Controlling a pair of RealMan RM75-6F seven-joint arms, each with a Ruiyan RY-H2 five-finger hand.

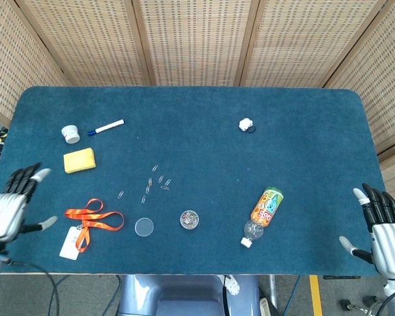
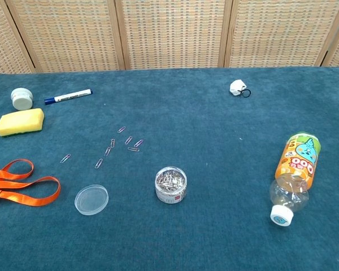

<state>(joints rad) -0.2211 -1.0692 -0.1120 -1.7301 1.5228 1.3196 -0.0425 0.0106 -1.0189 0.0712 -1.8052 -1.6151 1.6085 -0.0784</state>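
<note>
My left hand [image 1: 10, 204] hovers open over the table's front left edge, fingers spread, nearest the orange lanyard [image 1: 91, 220] with its white badge [image 1: 70, 243]. My right hand [image 1: 384, 227] is open beyond the table's front right edge, holding nothing, with the plastic bottle [image 1: 263, 214] lying on its side some way to its left. Neither hand shows in the chest view. A small jar of paper clips [image 2: 170, 184] stands near the front centre, its clear lid [image 2: 91, 199] beside it. Several loose paper clips [image 2: 117, 145] lie scattered behind them.
On the blue table [image 1: 204, 138] at the left lie a yellow sponge [image 1: 79, 160], a white cap-like pot [image 1: 70, 133] and a blue-capped marker [image 1: 106, 126]. A small white object with a dark ring [image 1: 247, 124] sits at the back right. Wicker screens stand behind.
</note>
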